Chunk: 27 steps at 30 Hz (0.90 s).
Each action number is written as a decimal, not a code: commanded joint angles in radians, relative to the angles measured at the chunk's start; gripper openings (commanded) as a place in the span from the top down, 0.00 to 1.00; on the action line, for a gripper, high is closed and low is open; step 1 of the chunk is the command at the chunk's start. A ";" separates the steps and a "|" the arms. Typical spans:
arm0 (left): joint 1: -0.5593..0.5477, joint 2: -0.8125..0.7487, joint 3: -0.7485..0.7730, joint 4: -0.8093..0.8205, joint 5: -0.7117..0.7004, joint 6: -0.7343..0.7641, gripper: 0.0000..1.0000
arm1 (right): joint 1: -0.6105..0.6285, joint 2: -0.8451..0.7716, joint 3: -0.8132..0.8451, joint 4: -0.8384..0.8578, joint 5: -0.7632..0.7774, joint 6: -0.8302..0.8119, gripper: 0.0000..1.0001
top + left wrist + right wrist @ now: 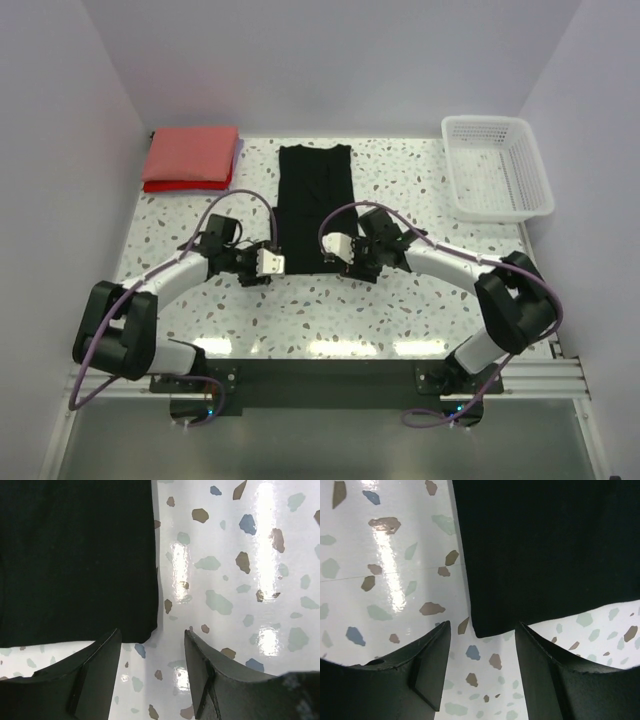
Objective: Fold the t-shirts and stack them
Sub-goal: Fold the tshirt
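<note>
We have coral-red t-shirts [190, 158] stacked upper left, the black t-shirt [314, 205] mid-frame only half folded, left gripper [152, 635] and right gripper [482, 627] both parted and empty

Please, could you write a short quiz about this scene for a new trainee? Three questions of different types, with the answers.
1. Fill in: the left gripper and the right gripper sit at the near corners of the black t-shirt, jaws ____.
2. True or false: the white basket holds nothing.
3. Where does the coral-red stack lie? A) at the far left corner of the table B) in the white basket C) on the black t-shirt
Key: 1 open; 2 true; 3 A.
</note>
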 commanded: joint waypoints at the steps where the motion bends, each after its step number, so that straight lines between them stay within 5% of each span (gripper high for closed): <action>1: -0.036 -0.011 -0.030 0.154 -0.036 0.118 0.41 | 0.006 0.025 -0.018 0.124 0.024 -0.099 0.42; 9: -0.070 0.081 -0.036 0.214 -0.099 0.124 0.42 | 0.009 0.086 -0.045 0.150 0.029 -0.162 0.47; 13: -0.071 0.119 -0.025 0.217 -0.109 0.145 0.46 | 0.009 0.092 -0.067 0.163 0.036 -0.174 0.66; 16: -0.073 0.150 0.004 0.162 -0.118 0.170 0.62 | 0.009 0.099 -0.067 0.168 0.053 -0.174 0.78; 20: -0.059 0.130 0.081 0.091 -0.092 0.146 0.98 | 0.006 0.089 -0.016 0.107 0.061 -0.131 1.00; 27: 0.011 0.120 0.340 -0.084 -0.001 0.052 1.00 | -0.056 -0.004 0.171 -0.078 -0.005 -0.078 1.00</action>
